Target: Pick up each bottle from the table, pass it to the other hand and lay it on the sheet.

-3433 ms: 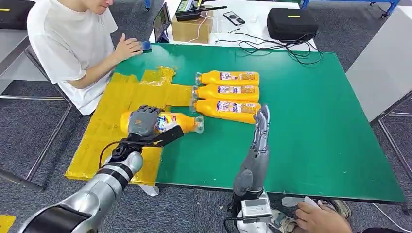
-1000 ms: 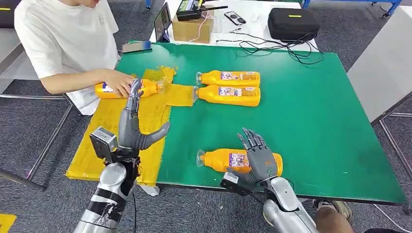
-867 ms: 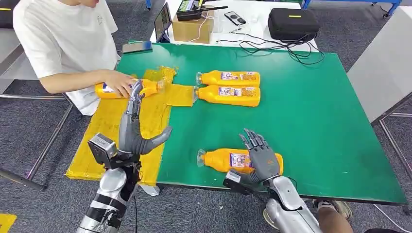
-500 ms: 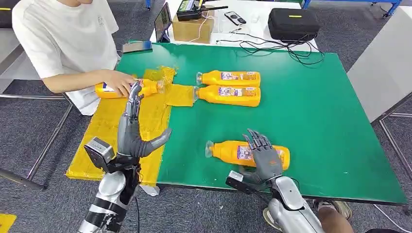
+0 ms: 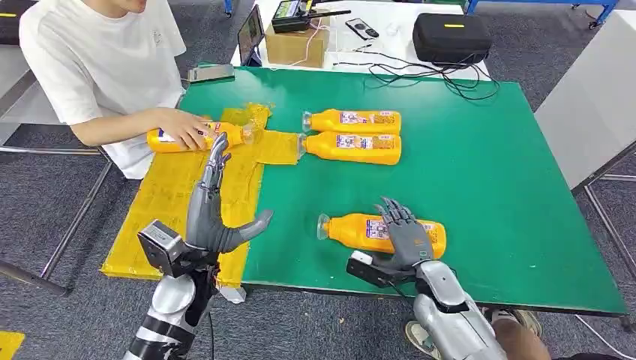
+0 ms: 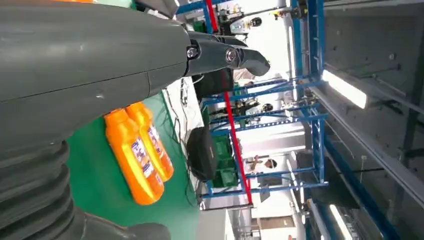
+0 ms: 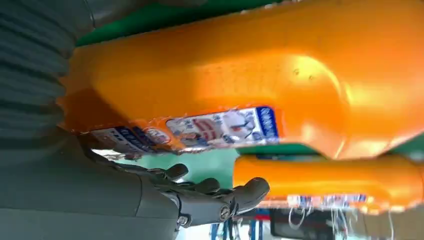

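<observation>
An orange bottle (image 5: pixel 360 229) lies crosswise near the green table's front edge, cap to the left. My right hand (image 5: pixel 406 238) rests open over its right half. The right wrist view has this bottle (image 7: pixel 240 80) tight against the palm, dark fingers (image 7: pixel 220 200) reaching past it. My left hand (image 5: pixel 213 207) stands upright over the yellow sheet (image 5: pixel 165 202), fingers straight, thumb out, holding nothing. Two more orange bottles (image 5: pixel 352 120) (image 5: pixel 351 147) lie side by side mid-table, also in the left wrist view (image 6: pixel 140 150). A person's hand rests on another bottle (image 5: pixel 225 136) at the sheet's far end.
The person in a white shirt (image 5: pixel 97 60) sits at the table's left side. A phone (image 5: pixel 210 72) lies at the far left corner. Beyond the green table (image 5: pixel 510 187) stand a cardboard box (image 5: pixel 296 43), a black case (image 5: pixel 450 36) and cables (image 5: pixel 420 71).
My right hand has carried its bottle from the mid-table row to the front, then slid it rightward. The person took the earlier bottle to the sheet's far end. My left hand rose upright.
</observation>
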Robot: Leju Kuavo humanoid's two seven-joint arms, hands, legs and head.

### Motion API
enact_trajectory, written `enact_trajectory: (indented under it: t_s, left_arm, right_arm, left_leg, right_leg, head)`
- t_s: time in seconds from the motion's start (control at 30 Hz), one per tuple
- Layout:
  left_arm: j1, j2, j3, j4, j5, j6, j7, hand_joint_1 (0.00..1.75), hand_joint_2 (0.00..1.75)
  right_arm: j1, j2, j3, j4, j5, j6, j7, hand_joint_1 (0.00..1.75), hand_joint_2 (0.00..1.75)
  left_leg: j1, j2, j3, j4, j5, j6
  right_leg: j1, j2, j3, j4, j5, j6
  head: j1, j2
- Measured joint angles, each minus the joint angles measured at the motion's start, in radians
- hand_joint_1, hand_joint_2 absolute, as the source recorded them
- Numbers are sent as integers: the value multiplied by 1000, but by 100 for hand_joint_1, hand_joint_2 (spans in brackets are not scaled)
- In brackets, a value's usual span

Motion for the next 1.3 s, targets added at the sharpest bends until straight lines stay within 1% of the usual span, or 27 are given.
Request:
enact_trajectory:
  t_s: [0.07,0.23,0.33,0.43,0.63,0.8,1.27,1.3]
  left_arm:
    - [14,4,-1,-25,-5,-10,14,0,175]
    - [49,8,0,-75,-9,-32,26,0,175]
    - [62,8,0,-99,-8,-42,31,0,175]
    - [70,8,0,-116,-8,-47,34,0,175]
    - [77,8,-2,-125,-10,-84,66,0,175]
    - [84,7,-14,-125,-16,-87,77,0,175]
    - [85,7,-25,-125,-24,-86,78,0,175]
    - [84,7,-25,-124,-27,-86,78,0,175]
  right_arm:
    - [2,-29,17,-41,9,51,33,0,175]
    - [36,-105,33,-168,86,110,130,0,175]
    - [55,-141,31,-227,112,151,158,0,175]
    - [72,-165,31,-261,117,164,168,0,175]
    - [88,-192,15,-276,121,221,198,0,175]
    - [89,-211,5,-277,140,226,225,0,175]
    - [89,-222,-2,-283,146,237,230,0,175]
    - [81,-222,-2,-280,138,241,217,49,175]
  left_leg:
    - [0,-1,0,0,0,0]
    - [-1,-1,0,0,0,0]
    - [-1,-1,0,0,0,1]
    - [-1,-1,0,0,0,1]
    - [-1,-1,1,0,0,0]
    - [-1,-1,1,0,0,1]
    - [-1,-1,2,0,0,1]
    - [-1,-1,2,0,0,1]
  right_leg:
    - [0,0,0,0,0,0]
    - [-1,0,1,0,0,0]
    - [-1,0,1,0,0,0]
    - [-1,0,1,0,0,0]
    - [0,0,1,0,0,0]
    - [-1,0,2,-1,0,1]
    - [-1,0,3,0,1,1]
    - [-1,0,3,0,1,1]
  head:
    - [0,0]
    - [1,0]
    - [1,0]
    - [0,0]
    - [0,0]
    - [0,0]
    - [1,0]
    - [0,0]
